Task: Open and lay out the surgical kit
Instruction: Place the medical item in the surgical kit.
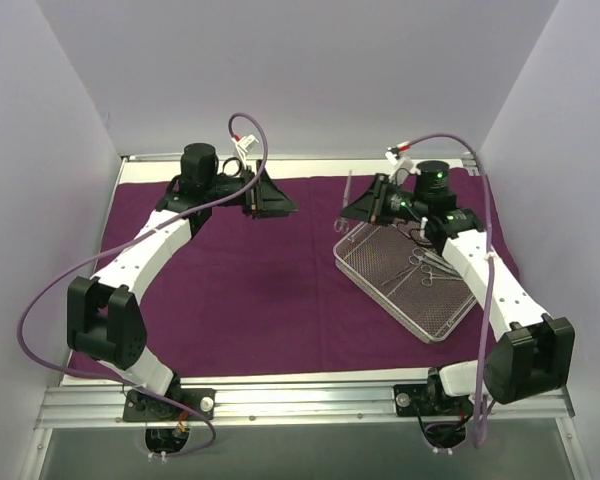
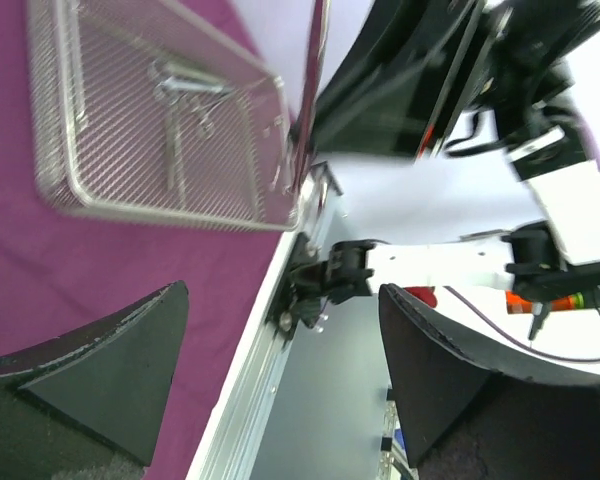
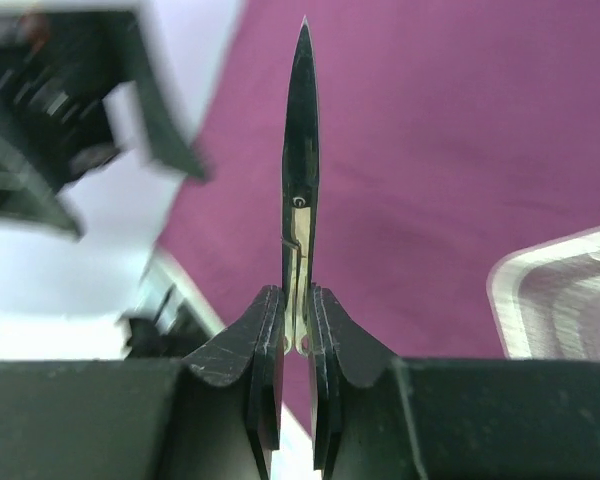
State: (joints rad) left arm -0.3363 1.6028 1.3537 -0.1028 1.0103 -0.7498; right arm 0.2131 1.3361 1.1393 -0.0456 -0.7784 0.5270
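Cloth wrap (image 1: pixel 260 285) dk purple, plain; wire-mesh tray (image 1: pixel 395 290) silver w/ fine grid weave; instruments (image 1: pixel 427 265) in tray silver; scissors (image 3: pixel 298 180) shiny silver w/ dk reflections; robot arms (image 1: pixel 150 250) white w/ blk joints.

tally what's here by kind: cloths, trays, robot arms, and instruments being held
purple cloth: 1
wire-mesh tray: 1
robot arms: 2, left arm, right arm
slim instrument held in the right arm's fingers: 1
total: 5
instruments left in the tray overlap, not counted

Matt purple cloth (image 1: pixel 270 290) — shiny wire-mesh tray (image 1: pixel 380 272) — instrument (image 3: pixel 298 170) glossy, seemingly steel.
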